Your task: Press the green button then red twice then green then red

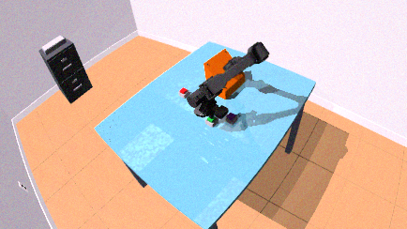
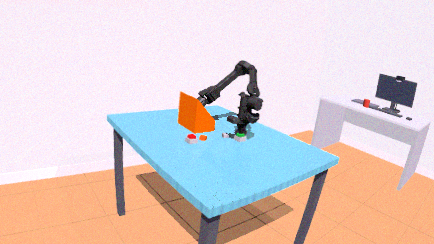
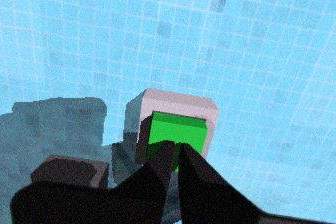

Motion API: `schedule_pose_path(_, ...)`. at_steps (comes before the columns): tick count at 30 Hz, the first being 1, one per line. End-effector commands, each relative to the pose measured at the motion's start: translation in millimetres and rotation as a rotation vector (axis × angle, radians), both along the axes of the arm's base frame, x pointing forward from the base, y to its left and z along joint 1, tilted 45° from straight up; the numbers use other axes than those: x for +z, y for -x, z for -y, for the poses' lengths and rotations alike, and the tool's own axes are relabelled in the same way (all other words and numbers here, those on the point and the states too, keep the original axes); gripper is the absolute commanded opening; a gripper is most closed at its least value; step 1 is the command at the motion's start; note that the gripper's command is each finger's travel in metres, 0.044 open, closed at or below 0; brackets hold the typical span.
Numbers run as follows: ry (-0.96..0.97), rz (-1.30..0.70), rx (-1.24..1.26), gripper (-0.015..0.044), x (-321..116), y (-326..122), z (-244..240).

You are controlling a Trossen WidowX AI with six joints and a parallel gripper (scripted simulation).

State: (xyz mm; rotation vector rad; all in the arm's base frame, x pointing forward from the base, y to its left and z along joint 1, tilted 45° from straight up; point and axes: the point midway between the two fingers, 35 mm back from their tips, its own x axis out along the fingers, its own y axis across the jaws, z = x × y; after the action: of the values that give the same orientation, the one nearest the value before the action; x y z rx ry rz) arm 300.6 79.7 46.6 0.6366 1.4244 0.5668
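The green button (image 1: 211, 121) (image 2: 240, 135) (image 3: 180, 131) sits in a pale square housing on the blue table. My gripper (image 2: 241, 131) (image 3: 176, 148) is shut and empty, pointing down with its fingertips together over the near part of the green cap. Whether the tips touch the cap, I cannot tell; its raised far edge shows in the wrist view. The red button (image 1: 184, 91) (image 2: 191, 137) stands away from the gripper, beyond the arm in the top view and to the left in the exterior view. It is outside the wrist view.
A dark purple button (image 1: 232, 118) (image 3: 69, 170) stands in shadow close beside the green one. A small pale block (image 2: 225, 135) lies near the green button. A small orange block (image 2: 203, 137) lies by the red button. A large orange wedge (image 1: 217, 68) (image 2: 192, 114) stands behind them.
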Motion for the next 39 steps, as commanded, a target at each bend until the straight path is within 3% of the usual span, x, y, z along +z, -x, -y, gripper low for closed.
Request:
schedule_pose_path(1, -0.005, -0.006, -0.001, 0.0020, -4.5, 0.6, -5.3)
schedule_pose_path(21, -0.005, -0.006, -0.001, 0.0020, -6.1, 0.6, -7.0)
schedule_pose_path(30, -0.002, -0.006, -0.002, 0.0020, 24.2, 2.4, 24.0)
schedule_pose_path(34, -0.001, -0.007, -0.001, 0.0020, 59.0, 6.4, 58.4)
schedule_pose_path(39, 0.000, -0.008, -0.003, 0.0020, 59.7, 6.7, 61.5)
